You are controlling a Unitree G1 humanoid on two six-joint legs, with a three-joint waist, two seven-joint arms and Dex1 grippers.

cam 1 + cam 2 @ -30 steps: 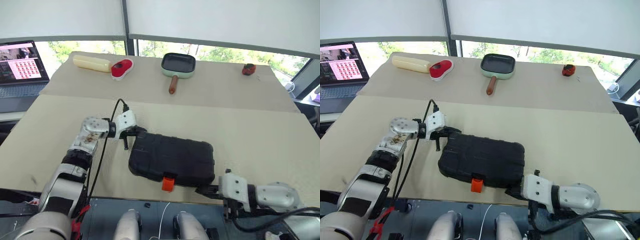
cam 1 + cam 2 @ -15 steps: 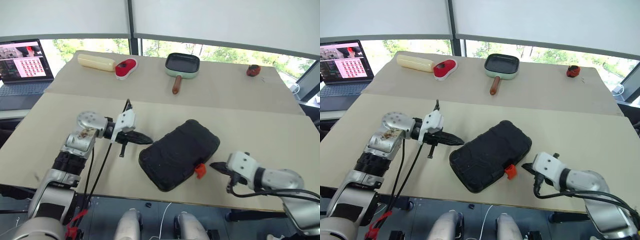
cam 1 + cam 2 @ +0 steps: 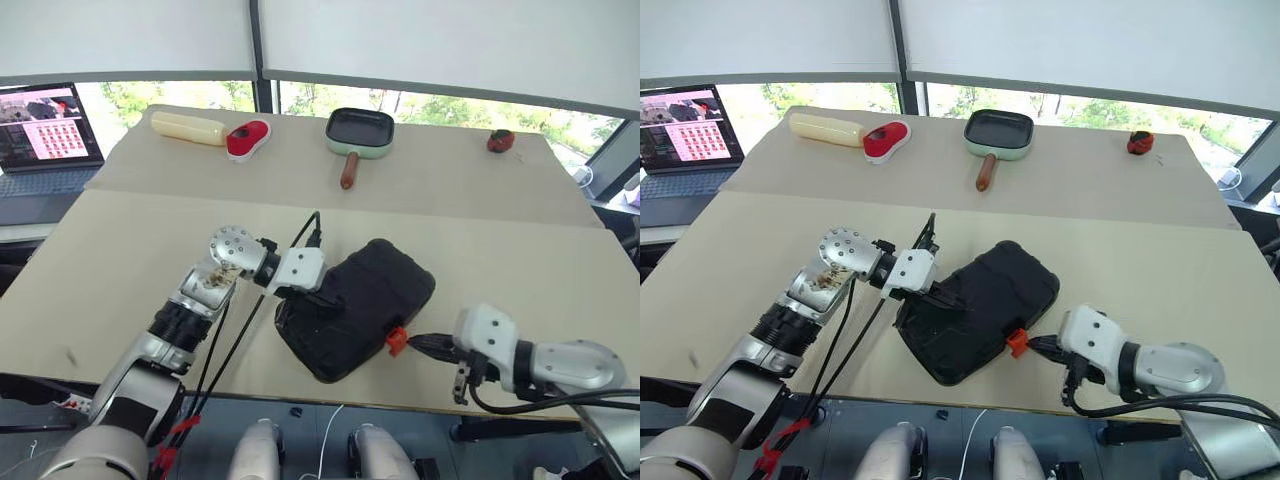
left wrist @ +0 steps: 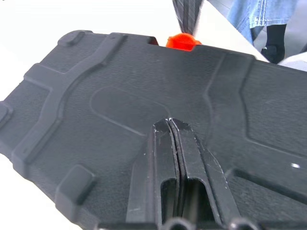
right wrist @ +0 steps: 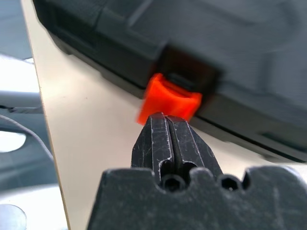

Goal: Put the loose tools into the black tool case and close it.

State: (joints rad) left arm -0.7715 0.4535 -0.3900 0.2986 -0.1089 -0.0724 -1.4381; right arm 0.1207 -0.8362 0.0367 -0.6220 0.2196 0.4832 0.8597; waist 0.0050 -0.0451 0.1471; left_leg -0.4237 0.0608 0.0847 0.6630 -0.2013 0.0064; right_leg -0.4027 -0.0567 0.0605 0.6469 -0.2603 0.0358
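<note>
**Closed tool case, skewed at the near table edge**

Black tool case (image 3: 355,320): lid down, lying at an angle on the beige table (image 3: 120,250) near its front edge; orange latch (image 3: 397,340) faces the robot's right side.

Left gripper (image 3: 325,303): fingers pressed together, empty, tips resting on the case lid.

Right gripper (image 3: 418,343): fingers closed, holding nothing, tips just beside the latch.

Far table: green square pan (image 3: 358,133), red item (image 3: 245,138), cream cylinder (image 3: 186,126), small red object (image 3: 500,141). Laptop (image 3: 42,135) at far left.
</note>
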